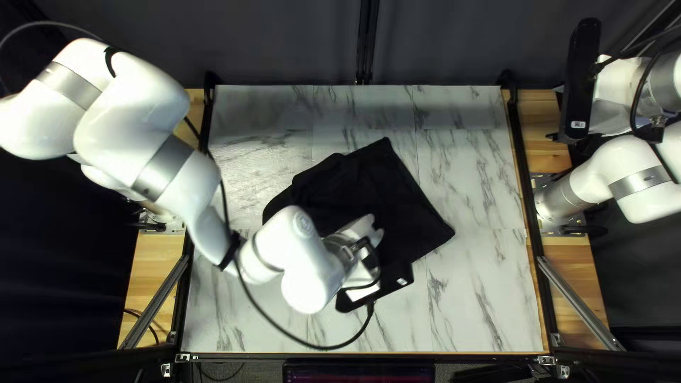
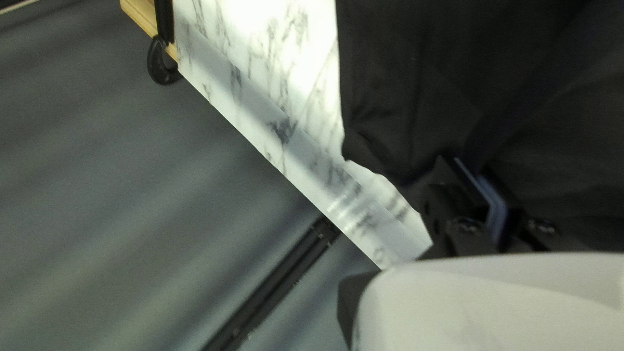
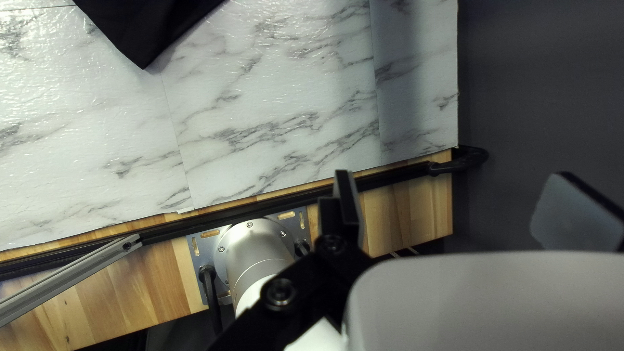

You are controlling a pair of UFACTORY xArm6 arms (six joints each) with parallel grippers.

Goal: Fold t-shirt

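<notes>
The step in hand looks like taking hold of the t-shirt [image 1: 397, 202] with one arm, either to draw it straight or to carry an edge over for a fold. The left tool [image 2: 463, 164] is closed, its two fingers drawn together on the dark cloth, with creases running towards the tips; how deep the bite goes, I cannot tell. The t-shirt lies on the desk [image 1: 482, 305], spreading out ahead of that tool and to one side of it, with bare marble-patterned surface just beyond its edge on the other side. The right tool [image 3: 455, 174] holds nothing: its fingers stand wide apart, well away from the t-shirt, of which only a corner shows ahead of it. The outline is angular and slanted, rumpled along one side, so I would judge the fold far from finished. The next move asks the left tool to keep its pinch and bring the held part across low and slowly, laying it flat before letting go. If the shirt needs squaring first, the right tool should come in to take or steady the free corner. Thin dark cloth could slip from a shallow pinch, or the whole shirt could slide along rather than fold.
</notes>
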